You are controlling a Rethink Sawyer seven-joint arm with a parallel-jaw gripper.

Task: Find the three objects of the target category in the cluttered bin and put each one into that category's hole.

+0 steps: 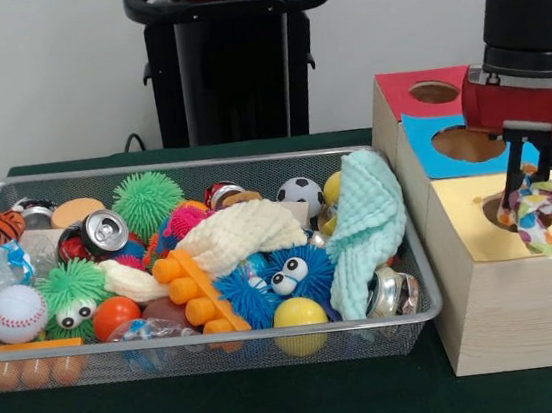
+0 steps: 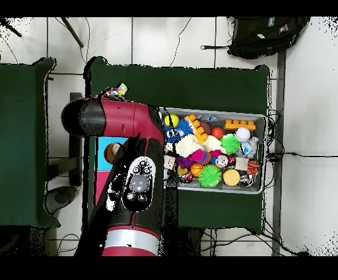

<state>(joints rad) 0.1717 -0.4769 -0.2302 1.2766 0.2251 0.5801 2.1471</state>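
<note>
My gripper (image 1: 537,170) hangs over the yellow top of the largest wooden box (image 1: 499,300) at the right of the front view. It is shut on a white fabric piece with multicoloured dots (image 1: 549,201), which dangles just right of the round dark hole (image 1: 495,210); the fabric partly hides the hole. The overhead view shows a bit of the dotted fabric (image 2: 119,89) past the arm's elbow. The wire mesh bin (image 1: 190,164) is full of toys, and no other dotted piece shows in it.
A mint-green waffle cloth (image 1: 367,225) drapes over the bin's right end and a cream waffle cloth (image 1: 239,236) lies mid-bin among balls and cans. The blue-topped hole (image 1: 468,144) and the red-topped hole (image 1: 433,92) lie behind the yellow box. The arm (image 2: 132,172) covers the boxes from above.
</note>
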